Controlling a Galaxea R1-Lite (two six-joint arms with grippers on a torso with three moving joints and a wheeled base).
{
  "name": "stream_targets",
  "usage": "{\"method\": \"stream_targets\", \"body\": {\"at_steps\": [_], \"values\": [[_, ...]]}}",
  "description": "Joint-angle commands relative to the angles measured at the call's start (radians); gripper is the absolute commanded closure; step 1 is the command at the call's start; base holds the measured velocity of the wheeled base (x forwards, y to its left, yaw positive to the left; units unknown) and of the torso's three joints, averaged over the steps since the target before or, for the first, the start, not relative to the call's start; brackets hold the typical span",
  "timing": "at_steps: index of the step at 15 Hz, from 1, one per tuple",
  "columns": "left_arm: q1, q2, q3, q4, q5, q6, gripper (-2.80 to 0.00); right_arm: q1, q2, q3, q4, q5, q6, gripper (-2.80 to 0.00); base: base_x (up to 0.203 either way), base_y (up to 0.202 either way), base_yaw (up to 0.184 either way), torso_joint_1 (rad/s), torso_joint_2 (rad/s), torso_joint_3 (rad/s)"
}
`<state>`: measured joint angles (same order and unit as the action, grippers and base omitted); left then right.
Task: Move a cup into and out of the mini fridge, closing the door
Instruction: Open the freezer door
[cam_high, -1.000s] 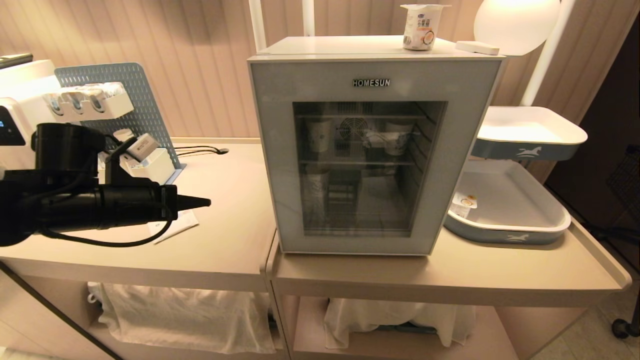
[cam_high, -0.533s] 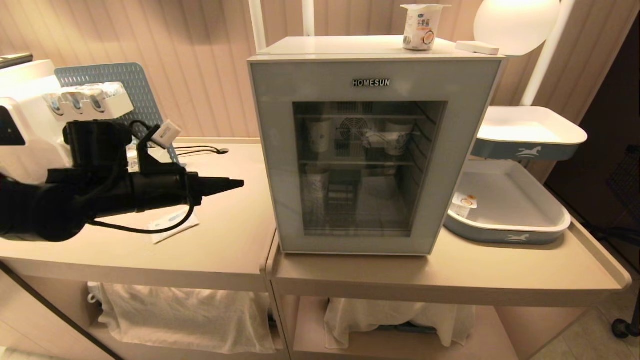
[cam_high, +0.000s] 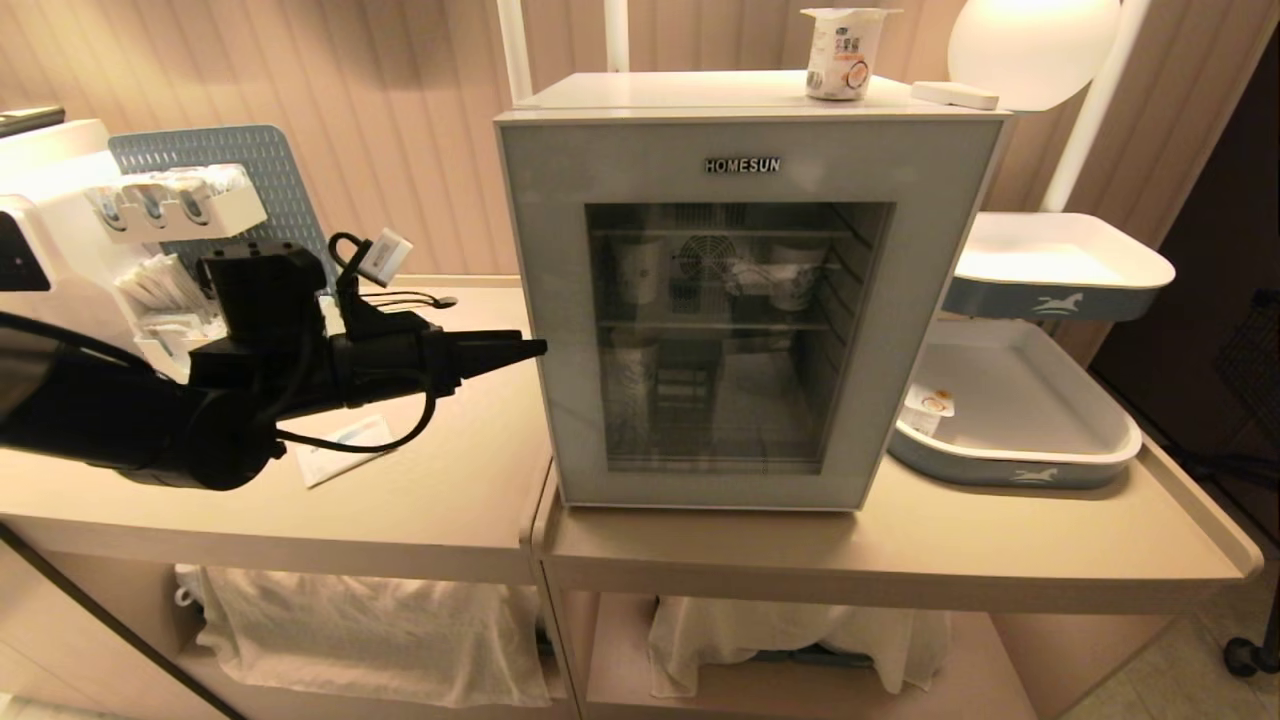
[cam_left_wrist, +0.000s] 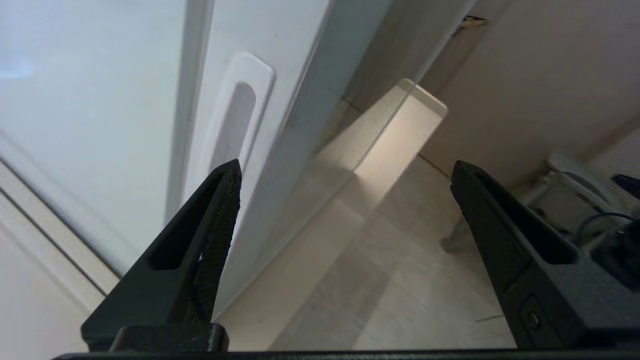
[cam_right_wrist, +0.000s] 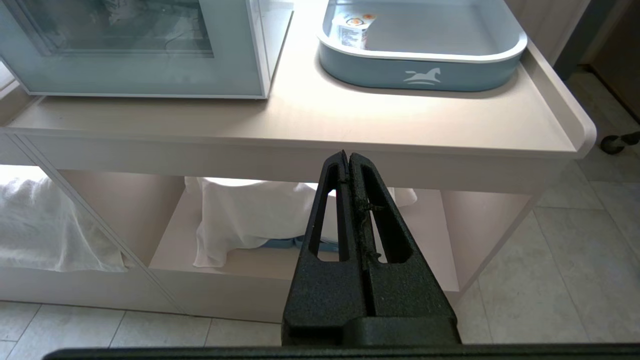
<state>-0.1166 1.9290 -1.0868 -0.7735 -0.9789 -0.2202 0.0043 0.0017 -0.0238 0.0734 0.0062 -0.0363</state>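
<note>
The white mini fridge (cam_high: 745, 150) stands on the table with its grey-blue glass door (cam_high: 560, 300) shut. A white printed cup (cam_high: 845, 55) stands upright on the fridge's top. Another cup (cam_high: 928, 408) lies in the lower tray. My left gripper (cam_high: 535, 348) points level at the door's left edge. In the left wrist view it (cam_left_wrist: 345, 170) is open and empty, one fingertip (cam_left_wrist: 227, 180) just short of the recessed handle (cam_left_wrist: 235, 115). My right gripper (cam_right_wrist: 347, 156) is shut on nothing, parked low in front of the table's edge.
Tall paper cups (cam_high: 640, 268) stand on the shelves inside the fridge. Right of it are a lower tray (cam_high: 1010, 465) and a raised tray (cam_high: 1060, 262). A pegboard organiser (cam_high: 250, 180) and a sachet (cam_high: 345, 445) are on the left. White cloths (cam_high: 360, 620) lie on the shelf underneath.
My left arm has swung right and a little up, from over the left table to the fridge door's left edge. The right arm and the cups have not moved.
</note>
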Motion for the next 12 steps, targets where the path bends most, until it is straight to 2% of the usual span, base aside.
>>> {"method": "stream_targets", "body": {"at_steps": [1, 5, 12], "values": [[-0.002, 0.013, -0.004, -0.006, -0.012, -0.008, -2.80, 0.000, 0.000, 0.000, 0.000, 0.000, -0.001, 0.00, 0.000, 0.000, 0.000, 0.000, 0.00, 0.000], [-0.002, 0.014, -0.005, -0.006, -0.029, -0.032, -2.80, 0.000, 0.000, -0.001, 0.000, 0.000, -0.001, 0.00, 0.000, 0.000, 0.000, 0.000, 0.00, 0.000], [-0.011, 0.044, -0.067, -0.001, -0.044, -0.033, -2.80, 0.000, 0.000, -0.001, 0.000, 0.000, -0.001, 0.00, 0.000, 0.000, 0.000, 0.000, 0.00, 0.000]]}}
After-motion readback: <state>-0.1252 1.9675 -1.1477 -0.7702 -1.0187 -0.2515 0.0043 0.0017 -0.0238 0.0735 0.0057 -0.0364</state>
